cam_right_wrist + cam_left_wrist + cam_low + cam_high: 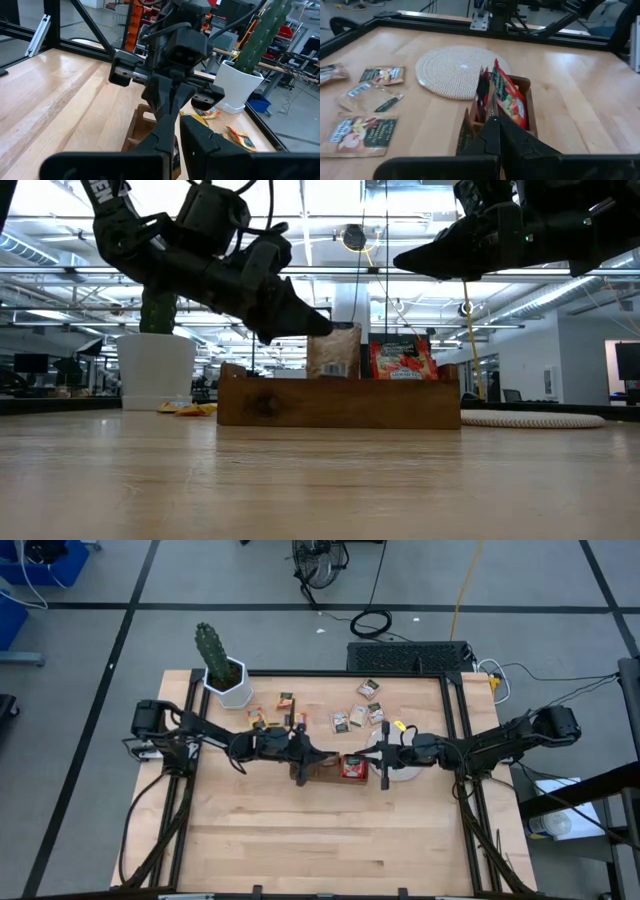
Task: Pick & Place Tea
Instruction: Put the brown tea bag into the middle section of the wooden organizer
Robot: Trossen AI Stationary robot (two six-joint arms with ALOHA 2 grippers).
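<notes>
A brown wooden tray (318, 776) sits mid-table. A red tea sachet (402, 360) stands upright in it. Beside that, a tan sachet (335, 355) stands with its lower part behind the tray wall (300, 405). My left gripper (322, 328) is shut at the tan sachet's top. My right gripper (402, 260) hovers shut above the tray's right end and touches nothing. Several more sachets (358, 716) lie flat on the table beyond the tray, and others (257, 718) lie near the plant pot. My left gripper pinches the tan sachet's top edge (332, 332) between its two fingertips, slanting down from the table's left. In the left wrist view the sachet (487, 95) shows edge-on, in line with the fingers. It hangs upright with its lower part inside the tray.
A round woven whitish disc (450, 70) lies to the right of the tray, under my right arm. A cactus in a white pot (228, 680) stands at the far left. A black frame (455, 730) rims the table. Bare wood stretches toward the near edge (330, 850).
</notes>
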